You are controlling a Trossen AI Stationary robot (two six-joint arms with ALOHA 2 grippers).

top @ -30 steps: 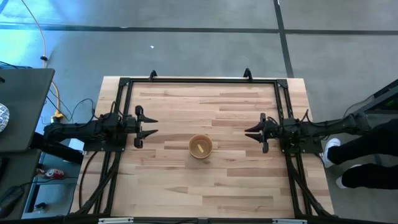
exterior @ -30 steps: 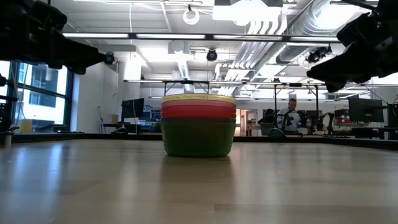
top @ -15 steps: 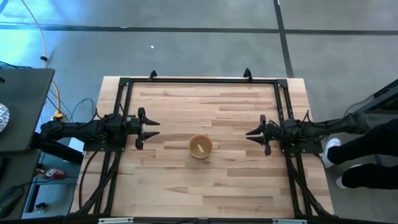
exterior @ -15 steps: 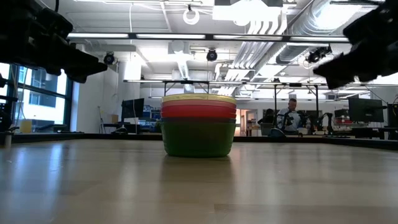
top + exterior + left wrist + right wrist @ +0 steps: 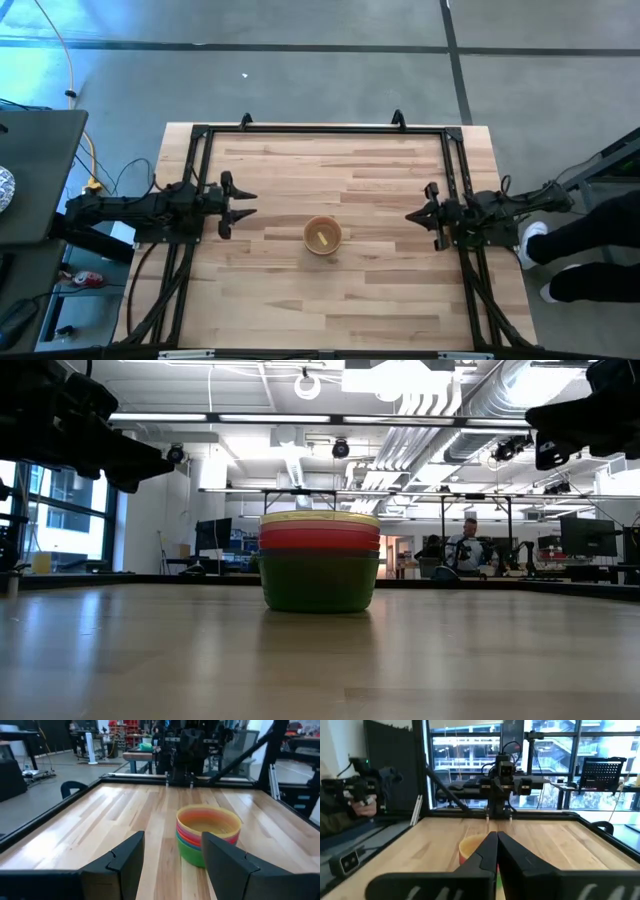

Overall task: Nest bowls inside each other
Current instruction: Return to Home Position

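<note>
High view: bowls (image 5: 322,235) nested in one upright stack near the middle of the worktop (image 5: 330,310), the yellow one uppermost. Low view shows green at the base, red bands above it and a yellow rim on top; the other colours cannot be separated there. Left pincer (image 5: 250,204) hovers at 9 o'clock of the stack, well apart, fingers spread, holding nothing; the left wrist view shows the stack through the gap. Right pincer (image 5: 412,215) hovers at 3 o'clock of the stack, well apart, fingers pressed together, empty; the right wrist view shows only a thin seam. A person (image 5: 585,255) stands off the worktop's 3 o'clock edge.
</note>
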